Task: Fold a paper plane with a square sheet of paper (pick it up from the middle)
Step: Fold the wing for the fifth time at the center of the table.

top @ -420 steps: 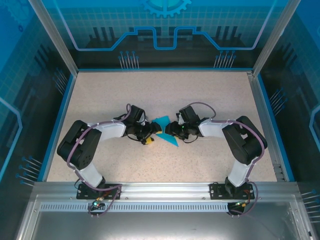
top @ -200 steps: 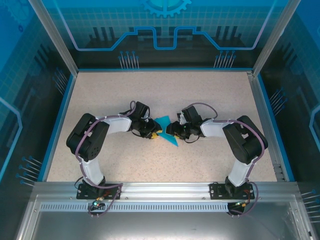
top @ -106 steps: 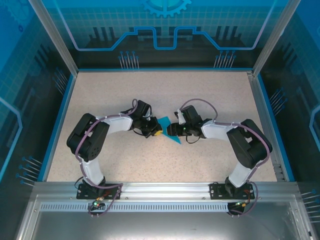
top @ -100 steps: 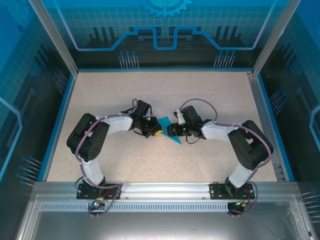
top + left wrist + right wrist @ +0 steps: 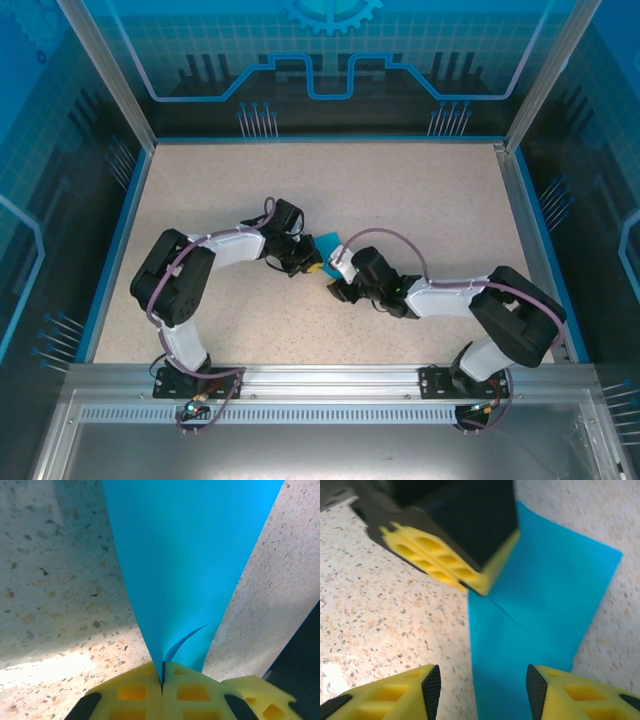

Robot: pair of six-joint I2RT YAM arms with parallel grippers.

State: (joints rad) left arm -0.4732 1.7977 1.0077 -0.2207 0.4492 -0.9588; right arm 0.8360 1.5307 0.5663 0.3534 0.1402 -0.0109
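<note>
The square sheet of paper (image 5: 328, 243) is teal-blue, folded over with a crease, and lies mid-table. My left gripper (image 5: 313, 266) is shut on its narrow end. In the left wrist view the yellow pads (image 5: 130, 692) meet on the paper (image 5: 190, 555), which fans out away from them. My right gripper (image 5: 336, 283) sits just near of the sheet and is open. In the right wrist view its fingers (image 5: 415, 690) straddle the paper's near part (image 5: 535, 625) without touching it. The left gripper's yellow fingers (image 5: 455, 562) show above.
The speckled beige table (image 5: 420, 190) stretches wide behind and to both sides of the arms. A blue rim (image 5: 125, 230) and glass walls bound it. A metal rail (image 5: 320, 380) runs along the near edge.
The left gripper has closed on the paper's end. The right gripper has turned and risen a little, staying close to the sheet.
</note>
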